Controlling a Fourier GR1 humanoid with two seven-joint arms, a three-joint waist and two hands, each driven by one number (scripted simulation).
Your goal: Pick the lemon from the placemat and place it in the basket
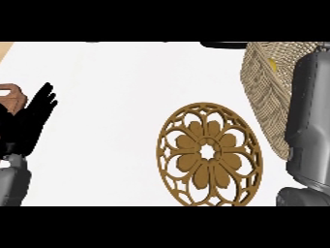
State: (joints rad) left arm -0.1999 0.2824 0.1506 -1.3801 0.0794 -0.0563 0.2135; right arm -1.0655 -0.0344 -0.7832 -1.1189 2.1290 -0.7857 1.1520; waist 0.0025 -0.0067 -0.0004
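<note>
White counter [110, 82] bears placemat [209, 154], basket [263, 89], wooden board [17, 98].

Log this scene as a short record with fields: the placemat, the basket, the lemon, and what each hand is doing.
placemat: round brown openwork mat at the counter's centre, no lemon on it
basket: woven, at the right, partly hidden by the right forearm
lemon: only a small yellow patch inside the basket, likely the lemon
left hand: open, fingers up, resting at the left over a wooden board
right hand: not visible; its forearm reaches over the basket
</note>
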